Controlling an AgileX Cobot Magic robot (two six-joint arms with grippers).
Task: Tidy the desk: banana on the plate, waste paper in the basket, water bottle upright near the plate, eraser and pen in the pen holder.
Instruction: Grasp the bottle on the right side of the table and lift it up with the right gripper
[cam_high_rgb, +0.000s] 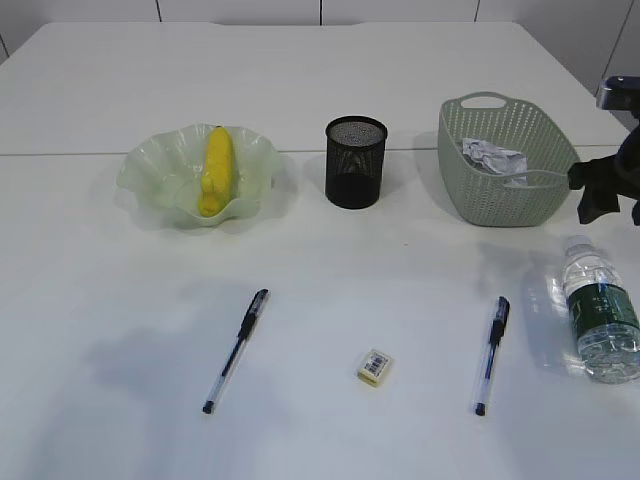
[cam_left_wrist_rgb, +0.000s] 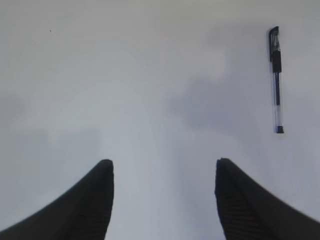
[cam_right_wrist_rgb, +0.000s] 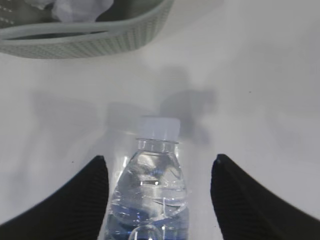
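A yellow banana (cam_high_rgb: 218, 168) lies on the green glass plate (cam_high_rgb: 140, 175) at the back left. Crumpled paper (cam_high_rgb: 492, 157) lies in the green basket (cam_high_rgb: 505, 205). The water bottle (cam_high_rgb: 600, 310) lies on its side at the right. Two pens (cam_high_rgb: 236, 349) (cam_high_rgb: 491, 352) and a small eraser (cam_high_rgb: 375, 367) lie at the front. The black mesh pen holder (cam_high_rgb: 355, 162) stands in the middle. My right gripper (cam_high_rgb: 597, 200) (cam_right_wrist_rgb: 157, 162) is open above the bottle's neck (cam_right_wrist_rgb: 155, 185), not touching it. My left gripper (cam_left_wrist_rgb: 162, 167) is open and empty over bare table, with a pen (cam_left_wrist_rgb: 276, 80) ahead to its right.
The basket's rim (cam_right_wrist_rgb: 90, 45) with the paper (cam_right_wrist_rgb: 75, 10) lies just beyond the bottle's cap in the right wrist view. The left arm does not show in the exterior view. The white table runs far back behind the plate, holder and basket.
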